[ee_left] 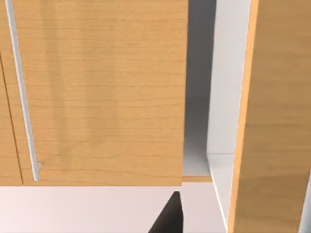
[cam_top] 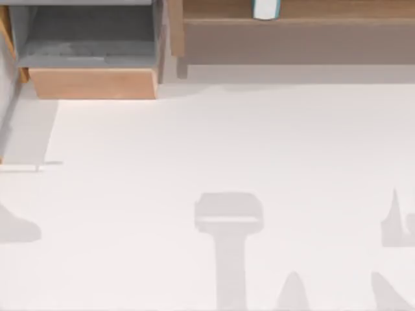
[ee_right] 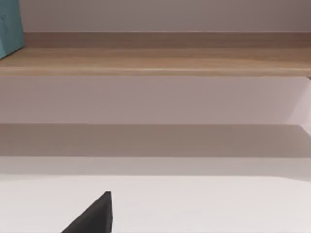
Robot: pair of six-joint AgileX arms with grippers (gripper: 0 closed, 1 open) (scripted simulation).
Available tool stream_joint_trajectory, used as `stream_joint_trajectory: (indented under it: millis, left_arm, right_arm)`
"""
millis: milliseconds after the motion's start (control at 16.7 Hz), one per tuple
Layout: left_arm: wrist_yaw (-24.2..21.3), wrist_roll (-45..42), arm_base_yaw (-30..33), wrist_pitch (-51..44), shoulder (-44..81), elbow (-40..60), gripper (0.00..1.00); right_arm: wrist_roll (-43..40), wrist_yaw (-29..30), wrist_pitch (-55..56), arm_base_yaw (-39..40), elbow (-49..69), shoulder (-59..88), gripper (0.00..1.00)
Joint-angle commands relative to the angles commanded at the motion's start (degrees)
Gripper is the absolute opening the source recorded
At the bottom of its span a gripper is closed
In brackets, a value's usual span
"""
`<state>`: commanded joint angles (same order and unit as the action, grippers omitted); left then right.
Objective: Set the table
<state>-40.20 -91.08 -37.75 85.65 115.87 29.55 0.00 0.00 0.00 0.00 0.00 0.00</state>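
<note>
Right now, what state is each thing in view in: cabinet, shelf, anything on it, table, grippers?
Cabinet: door swung open, grey inside, nothing visible in it.
Shelf: fixed along the back, carrying one item.
White and teal container: standing on the shelf, cut off by the top view's edge.
Table: white top with only shadows on it.
Left gripper: one dark fingertip facing the cabinet front.
Right gripper: one dark fingertip facing the shelf.
</note>
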Motion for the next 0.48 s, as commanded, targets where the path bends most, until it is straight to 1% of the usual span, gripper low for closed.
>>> stream_joint_trajectory:
  millis: [300,360,480]
  left_arm:
    - [0.0,0.0,0.0,0.0,0.0,0.0,0.02]
    - [0.0,0.0,0.0,0.0,0.0,0.0,0.0]
    - [0.0,0.0,0.0,0.0,0.0,0.0,0.0]
  right_arm:
    - [0.0,0.0,0.0,0.0,0.0,0.0,1.0]
    - [0.0,0.0,0.0,0.0,0.0,0.0,1.0]
    - [0.0,0.0,0.0,0.0,0.0,0.0,1.0]
